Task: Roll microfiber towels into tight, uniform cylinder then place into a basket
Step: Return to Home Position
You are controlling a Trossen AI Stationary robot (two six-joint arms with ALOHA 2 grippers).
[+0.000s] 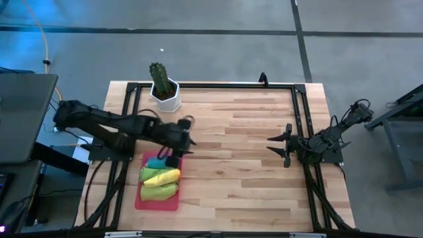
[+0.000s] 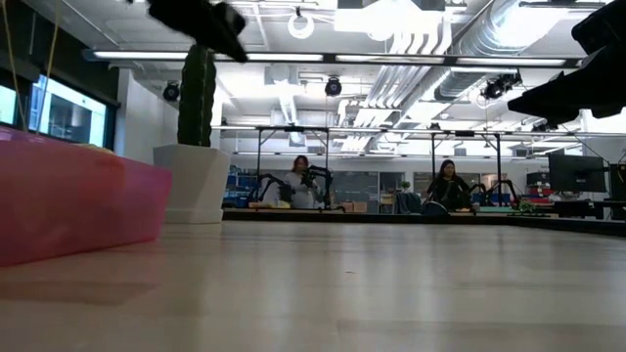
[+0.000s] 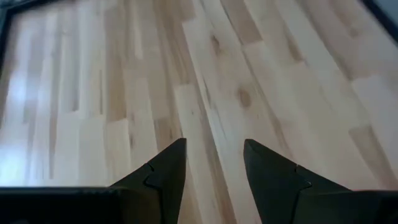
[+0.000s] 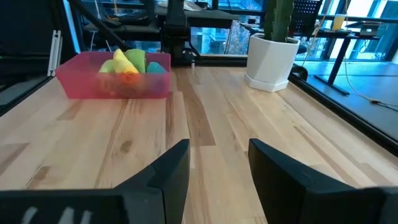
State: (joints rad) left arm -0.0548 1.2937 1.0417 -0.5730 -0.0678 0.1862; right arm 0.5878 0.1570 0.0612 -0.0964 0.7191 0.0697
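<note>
The basket (image 1: 141, 198) is a shallow pink-red tray at the table's near left. Several rolled microfiber towels lie side by side in it, among them a teal one (image 1: 156, 163), a yellow one (image 1: 164, 176) and a lime green one (image 1: 158, 192). The right wrist view shows the basket (image 4: 93, 84) and its towels (image 4: 127, 65) from across the table. My left gripper (image 1: 187, 137) hangs open above bare wood just beyond the basket's far right corner, slanting down, with nothing between its fingers (image 3: 214, 158). My right gripper (image 1: 280, 145) waits open at the table's right side (image 4: 219, 162).
A white pot with a cactus (image 1: 163, 92) stands at the far left, behind the basket, and also shows in the low view (image 2: 196, 181). A black frame (image 1: 211, 85) runs along the table's edges. Bare wood (image 1: 238, 165) spreads over the middle. People sit at benches far behind (image 2: 298, 181).
</note>
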